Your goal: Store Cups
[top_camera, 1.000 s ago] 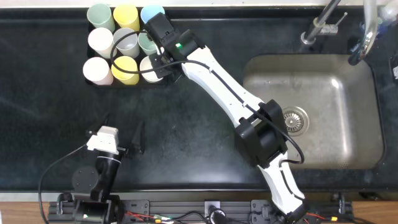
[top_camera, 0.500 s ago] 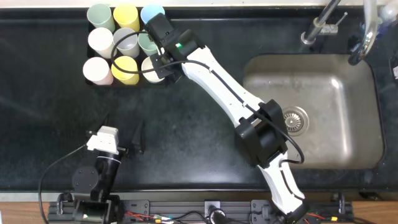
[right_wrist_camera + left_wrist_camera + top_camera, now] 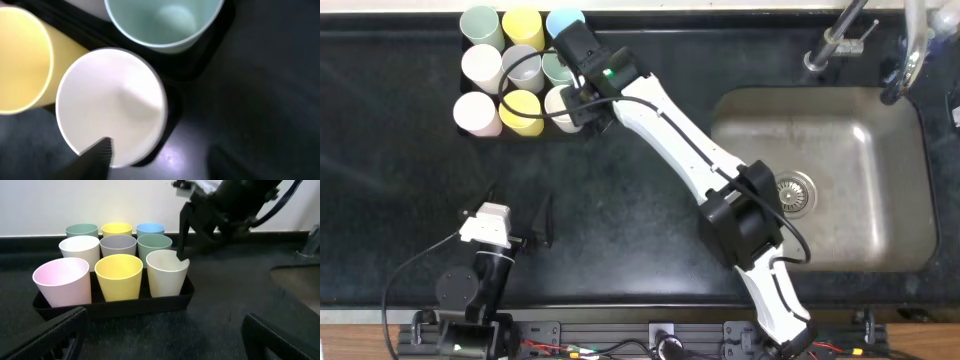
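Cup storage appears all but finished: nine cups are seated in the tray.

The black tray (image 3: 115,307) is set at the far left of the counter (image 3: 620,220), and all of its slots are filled, so no cup is left loose to be collected. The last slot, at the tray's near right corner, is taken by the white cup (image 3: 110,100), which stands upright, plain and empty, just beside the near yellow cup (image 3: 119,275). The right end effector (image 3: 160,152) is held low over that cup with its fingers spread, one tip at the rim and the other outside the wall; it is judged that only withdrawal is left. The left end effector (image 3: 167,330) is parked near the left arm's base, fingers spread wide and nothing held.
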